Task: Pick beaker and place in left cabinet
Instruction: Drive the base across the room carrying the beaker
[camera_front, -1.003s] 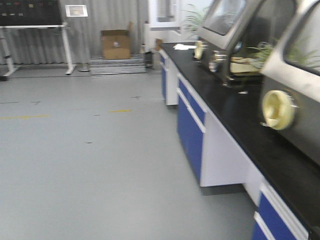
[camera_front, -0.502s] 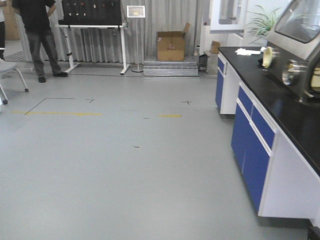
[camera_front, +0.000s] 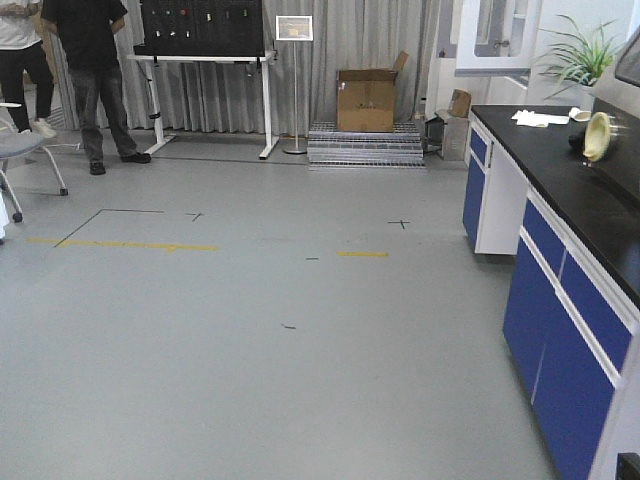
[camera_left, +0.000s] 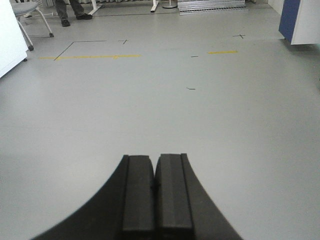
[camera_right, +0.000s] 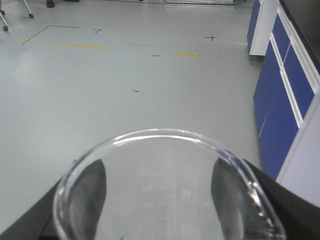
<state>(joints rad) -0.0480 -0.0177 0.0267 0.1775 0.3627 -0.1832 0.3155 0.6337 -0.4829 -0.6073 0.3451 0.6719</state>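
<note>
Since people keep asking where the beaker (camera_right: 165, 210) is: it's up in the right tool (camera_right: 159, 187), pinched between two dark fingers (camera_right: 287, 205) that show through the glass on either side. Its rim faces the wrist camera and it hangs over the grey floor (camera_front: 250, 340). White graduation marks run down its wall, but the numbers are too smeared to read.

The left tool (camera_left: 156, 192) is clenched on nothing, pads flat against each other.

Off to the right is the black tabletop (camera_front: 600, 215) over blue drawer fronts (camera_front: 560, 320), with some white paper (camera_front: 540, 118) and a potted plant (camera_front: 580, 55) at the far end.

Along the back wall there's a cardboard box (camera_front: 367, 100) on a low metal platform (camera_front: 365, 142), a framed sign on a pole (camera_front: 294, 28) with text too small to make out, and a black panel (camera_front: 200, 25) on a white stand. A guy in black (camera_front: 88, 60) and someone in a white top (camera_front: 20, 40) stand beside it. Yellow tape strips (camera_front: 130, 244) are stuck on the floor.
</note>
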